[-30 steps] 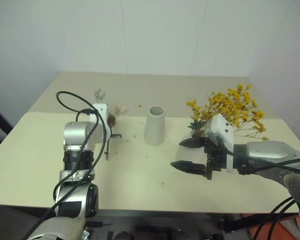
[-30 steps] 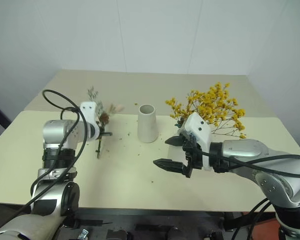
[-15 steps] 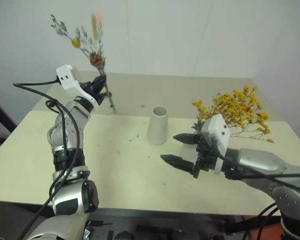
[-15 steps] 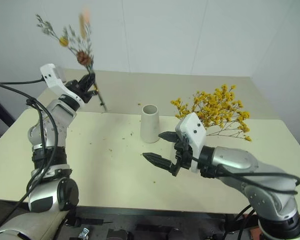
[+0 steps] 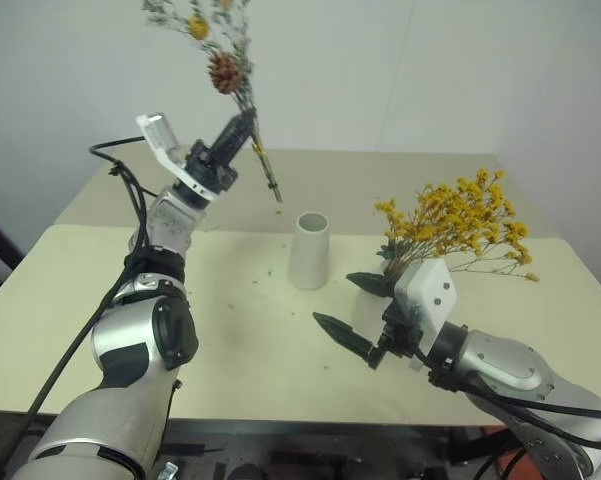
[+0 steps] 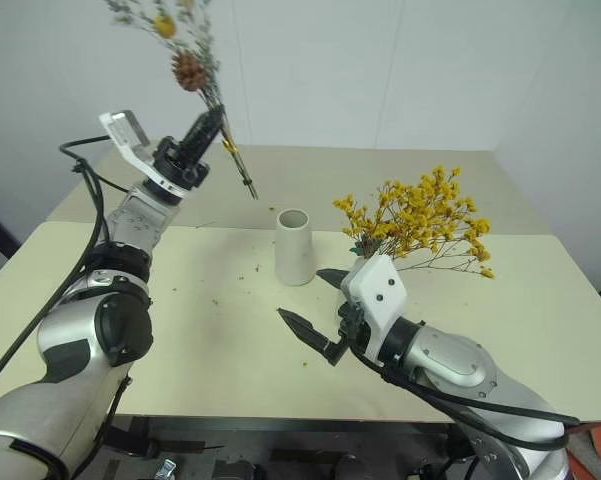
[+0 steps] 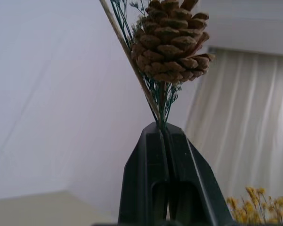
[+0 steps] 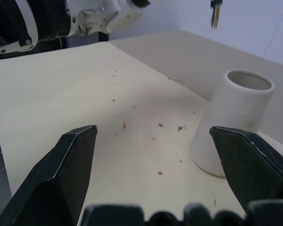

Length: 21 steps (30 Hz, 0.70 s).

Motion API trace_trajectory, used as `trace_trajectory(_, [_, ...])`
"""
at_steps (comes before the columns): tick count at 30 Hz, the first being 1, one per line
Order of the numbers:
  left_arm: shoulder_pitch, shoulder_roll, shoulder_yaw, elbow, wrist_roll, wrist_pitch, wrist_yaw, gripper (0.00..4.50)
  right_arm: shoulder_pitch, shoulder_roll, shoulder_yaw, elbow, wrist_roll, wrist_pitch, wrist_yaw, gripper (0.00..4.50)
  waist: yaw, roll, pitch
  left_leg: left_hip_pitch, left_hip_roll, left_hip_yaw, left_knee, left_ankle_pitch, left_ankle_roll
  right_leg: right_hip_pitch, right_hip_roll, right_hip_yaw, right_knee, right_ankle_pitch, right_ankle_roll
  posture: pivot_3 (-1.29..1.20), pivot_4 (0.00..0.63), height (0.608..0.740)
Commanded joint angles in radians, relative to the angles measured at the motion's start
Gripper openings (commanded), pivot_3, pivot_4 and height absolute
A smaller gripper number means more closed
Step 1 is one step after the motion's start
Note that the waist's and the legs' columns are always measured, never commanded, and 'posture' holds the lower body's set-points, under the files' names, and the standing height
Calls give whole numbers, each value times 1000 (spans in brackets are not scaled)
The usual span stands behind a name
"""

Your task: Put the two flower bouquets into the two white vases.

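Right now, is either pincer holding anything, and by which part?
The left pincer grips the pinecone sprig low on its stems; the right pincer is open, holding nothing.

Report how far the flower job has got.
Done: the yellow bouquet appears to stand upright already, its vase hidden behind the right gripper, which is open and empty. In hand: the left gripper is shut on the pinecone sprig, held up left of the tapered white vase. Left: lower the sprig into that empty vase.

Matt ceramic vase (image 5: 309, 250); scaly woody pinecone (image 7: 172, 40); smooth matt table (image 5: 130, 300).
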Motion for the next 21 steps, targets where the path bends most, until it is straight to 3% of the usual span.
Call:
trace_trajectory(1, [-40,-15,-11,45,35,-83,-34,33,13,21,-1,-35,-28,-30,-20,4500,1,0,0,0,0,0,0,0,0,0,0,0,0,0,0,0,150,740])
trace_trajectory(21, [-43,-133,26,130,100,-315,84,33,0,121,39,-39,-61,33,-114,4500,5,0,0,0,0,-1,0,0,0,0,0,0,1,0,0,0,150,740])
